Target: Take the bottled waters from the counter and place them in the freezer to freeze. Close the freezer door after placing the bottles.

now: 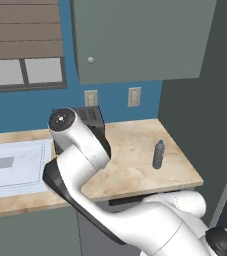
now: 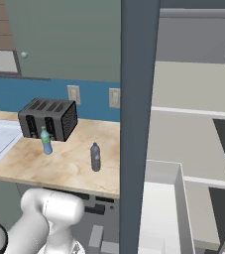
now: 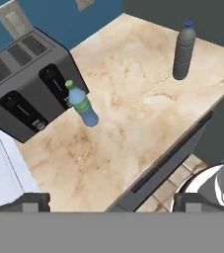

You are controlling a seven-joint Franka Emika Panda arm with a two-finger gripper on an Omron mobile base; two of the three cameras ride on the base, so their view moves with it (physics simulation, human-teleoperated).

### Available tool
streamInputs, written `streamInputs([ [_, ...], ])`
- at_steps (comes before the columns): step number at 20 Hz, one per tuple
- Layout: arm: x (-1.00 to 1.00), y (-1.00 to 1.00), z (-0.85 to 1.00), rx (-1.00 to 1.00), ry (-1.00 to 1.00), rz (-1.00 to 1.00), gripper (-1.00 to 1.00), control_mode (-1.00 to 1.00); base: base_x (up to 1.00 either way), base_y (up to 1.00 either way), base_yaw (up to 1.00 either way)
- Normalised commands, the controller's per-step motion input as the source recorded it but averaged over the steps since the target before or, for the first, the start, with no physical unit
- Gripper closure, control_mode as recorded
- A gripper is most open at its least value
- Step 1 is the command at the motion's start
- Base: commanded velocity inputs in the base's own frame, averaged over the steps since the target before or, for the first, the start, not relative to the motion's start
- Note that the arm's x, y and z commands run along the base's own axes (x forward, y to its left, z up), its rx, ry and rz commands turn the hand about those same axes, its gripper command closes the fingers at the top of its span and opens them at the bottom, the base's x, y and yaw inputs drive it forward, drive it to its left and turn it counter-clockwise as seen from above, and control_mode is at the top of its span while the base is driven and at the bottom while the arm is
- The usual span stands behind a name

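Two bottled waters stand upright on the beige counter. The clear blue one with a green cap is just in front of the toaster. The smoky grey one stands alone toward the counter's right end. My gripper hovers open and empty above the counter's front edge, well short of both bottles. The freezer shows pale shelves. Its dark freezer door is swung open beside the counter's end, white bins on its inner side.
A black toaster sits against the blue wall, right behind the blue bottle. The white sink lies to the left. A grey-green wall cabinet hangs over the counter. My own arm blocks the counter's middle in the left base view.
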Motion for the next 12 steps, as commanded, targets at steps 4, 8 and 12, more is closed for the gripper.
streamInputs([
  [4, 0.31, 0.01, -0.16, -0.10, -0.08, -0.11, -1.00, -1.00, 0.00, 0.00, 0.00],
  [8, 0.39, -0.01, -0.34, -0.14, -0.10, -0.02, -1.00, -1.00, 0.00, 0.00, 0.00],
  [12, 0.42, -0.02, -0.39, -0.16, -0.07, 0.00, -1.00, -1.00, 0.00, 0.00, 0.00],
])
